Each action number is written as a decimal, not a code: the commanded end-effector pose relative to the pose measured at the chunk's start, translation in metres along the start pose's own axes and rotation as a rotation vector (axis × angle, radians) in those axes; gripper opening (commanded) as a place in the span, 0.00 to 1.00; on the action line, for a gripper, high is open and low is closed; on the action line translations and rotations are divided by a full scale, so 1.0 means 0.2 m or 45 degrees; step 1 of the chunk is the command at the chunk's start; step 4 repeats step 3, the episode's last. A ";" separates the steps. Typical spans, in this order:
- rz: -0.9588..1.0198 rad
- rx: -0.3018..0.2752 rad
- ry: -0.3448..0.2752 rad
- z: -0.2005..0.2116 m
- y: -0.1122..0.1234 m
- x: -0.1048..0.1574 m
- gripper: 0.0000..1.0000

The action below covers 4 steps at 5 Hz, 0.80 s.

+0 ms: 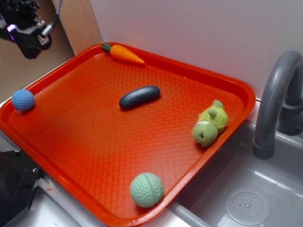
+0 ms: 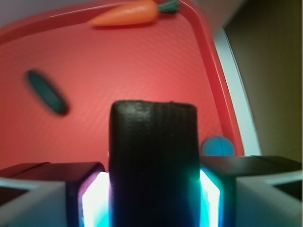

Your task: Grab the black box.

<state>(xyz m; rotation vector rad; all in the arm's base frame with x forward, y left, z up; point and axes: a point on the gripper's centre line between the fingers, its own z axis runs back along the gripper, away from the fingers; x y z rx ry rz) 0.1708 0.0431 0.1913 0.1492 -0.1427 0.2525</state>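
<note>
Toy kitchen setup, grey plastic sink [image 1: 265, 198] with faucet [image 1: 277, 101], red tray [image 1: 94, 142] of toy food alongside

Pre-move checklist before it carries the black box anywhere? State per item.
1. Black box between the fingers: ok, it fills the gap in the wrist view.
2. Box roughly centred in the grip: ok.
3. Gripper lifted off the orange tray: ok, it sits high at the tray's far-left corner.
4. Carrot, blue ball and dark capsule apart from the gripper: ok.
5. Grip firmness: cannot tell.
6. Box visible in the exterior view: ok, though gripper is cropped.
</note>
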 end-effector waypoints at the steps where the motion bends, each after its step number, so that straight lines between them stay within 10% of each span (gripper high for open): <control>1: -0.086 0.024 -0.023 0.06 -0.05 -0.01 0.00; 4: -0.092 0.008 -0.015 -0.01 -0.03 0.05 0.00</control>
